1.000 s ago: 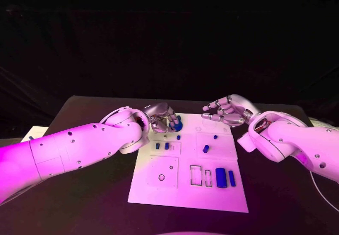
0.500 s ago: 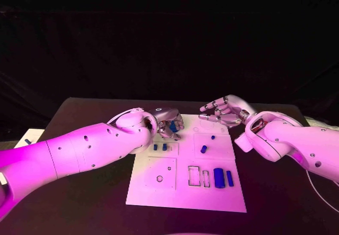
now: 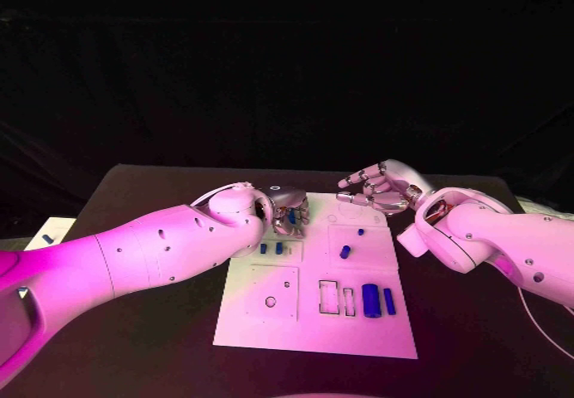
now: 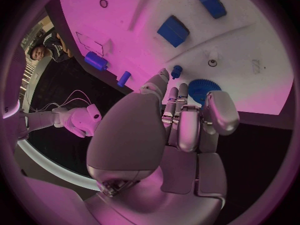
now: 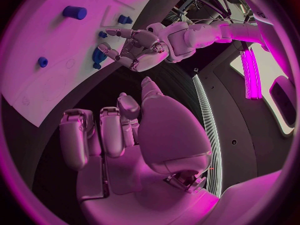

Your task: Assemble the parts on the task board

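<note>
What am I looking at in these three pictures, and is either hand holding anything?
A robot with two white arms, each ending in a silver many-fingered hand, works at a black table. One picture looks down from its head; the two round ones come from cameras at each wrist. In the middle lies the white task board, carrying small blue parts, among them a blue cylinder near its front. The left hand is down over the board's far end with its fingers at a round blue toothed part; whether it grips it is unclear. The right hand hovers beside the board, fingers curled, holding nothing.
</note>
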